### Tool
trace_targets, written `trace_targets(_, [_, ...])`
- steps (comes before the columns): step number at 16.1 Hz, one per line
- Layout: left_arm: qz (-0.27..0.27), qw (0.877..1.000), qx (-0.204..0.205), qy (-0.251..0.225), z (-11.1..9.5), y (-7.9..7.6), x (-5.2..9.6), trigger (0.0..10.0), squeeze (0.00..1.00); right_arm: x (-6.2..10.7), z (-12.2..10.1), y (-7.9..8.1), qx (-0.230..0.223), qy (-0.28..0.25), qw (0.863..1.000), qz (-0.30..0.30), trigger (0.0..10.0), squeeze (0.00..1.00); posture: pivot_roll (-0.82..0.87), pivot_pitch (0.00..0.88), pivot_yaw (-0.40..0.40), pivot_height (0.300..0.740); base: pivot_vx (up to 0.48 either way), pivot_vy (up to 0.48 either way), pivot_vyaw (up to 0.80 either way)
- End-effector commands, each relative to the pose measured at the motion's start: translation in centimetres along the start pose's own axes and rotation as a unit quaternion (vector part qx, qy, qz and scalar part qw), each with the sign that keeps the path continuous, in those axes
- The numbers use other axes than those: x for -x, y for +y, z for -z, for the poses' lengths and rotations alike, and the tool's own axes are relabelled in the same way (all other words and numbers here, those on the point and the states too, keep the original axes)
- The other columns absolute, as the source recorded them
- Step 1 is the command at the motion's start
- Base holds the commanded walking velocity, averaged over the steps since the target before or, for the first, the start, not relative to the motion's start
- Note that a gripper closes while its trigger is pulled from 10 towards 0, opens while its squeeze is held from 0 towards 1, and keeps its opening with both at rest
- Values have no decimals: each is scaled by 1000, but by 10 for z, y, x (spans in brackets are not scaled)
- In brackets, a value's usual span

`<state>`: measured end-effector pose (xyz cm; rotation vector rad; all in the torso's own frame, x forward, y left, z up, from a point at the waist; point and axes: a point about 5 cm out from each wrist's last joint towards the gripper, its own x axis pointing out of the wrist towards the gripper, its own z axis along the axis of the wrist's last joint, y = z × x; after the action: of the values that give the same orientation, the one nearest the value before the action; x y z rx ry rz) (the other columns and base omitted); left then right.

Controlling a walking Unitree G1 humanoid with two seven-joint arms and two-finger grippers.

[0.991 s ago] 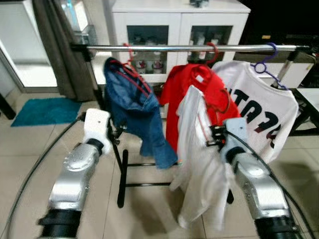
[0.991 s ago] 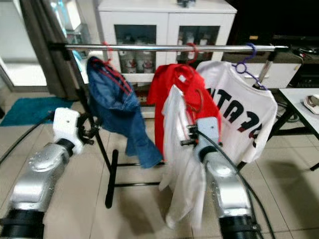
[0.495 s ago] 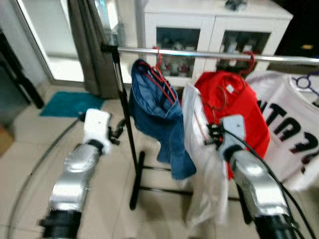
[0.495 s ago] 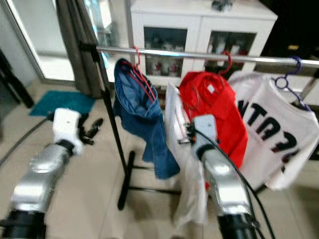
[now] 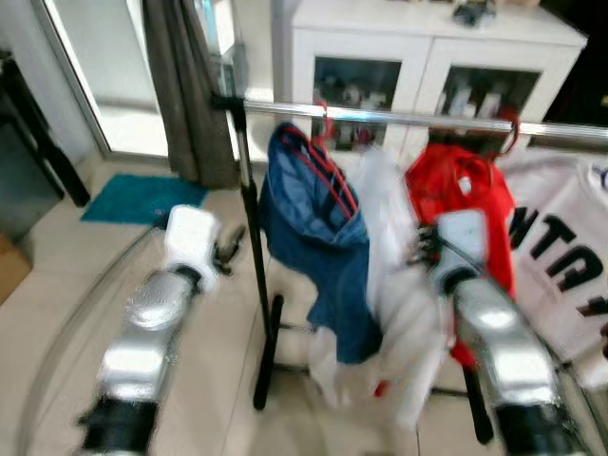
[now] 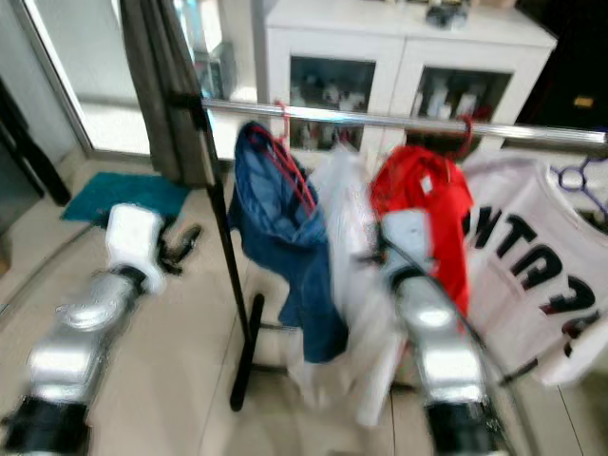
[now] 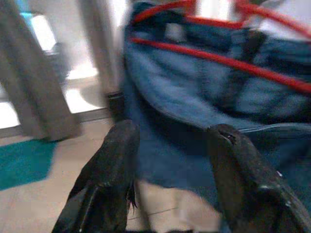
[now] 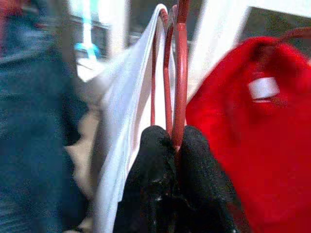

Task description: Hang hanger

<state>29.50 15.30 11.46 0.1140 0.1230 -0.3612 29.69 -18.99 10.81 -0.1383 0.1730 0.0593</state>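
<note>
My right gripper (image 8: 172, 145) is shut on the wire of a red hanger (image 8: 181, 73) that carries a white shirt (image 8: 126, 126). In the blurred eye views the white shirt (image 5: 399, 285) hangs from my right gripper (image 5: 418, 252) just below the metal rail (image 5: 399, 116), between the blue jeans (image 5: 313, 228) and the red shirt (image 5: 465, 190), both on red hangers. My left gripper (image 7: 170, 141) is open with nothing in it, close in front of the blue jeans (image 7: 204, 97). My left gripper (image 5: 228, 249) sits left of the rack's post.
A white printed shirt (image 5: 560, 256) hangs at the rail's right. The rack's black post (image 5: 255, 256) and floor foot (image 5: 266, 361) stand between my arms. Behind are a white glass-door cabinet (image 5: 427, 47), a grey curtain (image 5: 185, 85) and a teal mat (image 5: 142, 198).
The camera has swung so the rack sits further right. My right gripper has carried the white shirt on its hanger upward and left, toward the gap between jeans and red shirt.
</note>
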Motion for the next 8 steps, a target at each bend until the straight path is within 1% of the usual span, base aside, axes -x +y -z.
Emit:
trace_targets(1, [3,1000,-20,-9,-7,6,1,10000,0,-8,-23,1,0,-47,999,-7,10000,0,-46,0,-14,740,289,0,0])
trace_targets(2, [23,1000,-13,-17,-11,3,2,10000,0,-12,-27,-3,2,-48,999,-8,10000,0,-41,0,-18,740,0,0,0])
trace_targets(4, [68,997,-26,-25,-20,-2,0,10000,0,-22,-34,-9,16,-49,999,-13,10000,0,-35,0,-20,740,0,0,0])
trace_targets(7, [125,991,-35,-35,-27,-13,-5,10000,0,-40,-40,-18,42,-33,998,-18,10000,0,-38,0,-16,740,0,0,0])
trace_targets(8, [146,988,-41,-41,-30,-17,-5,10000,0,-47,-45,-21,35,-30,999,-18,10000,0,-37,0,-15,740,0,0,0])
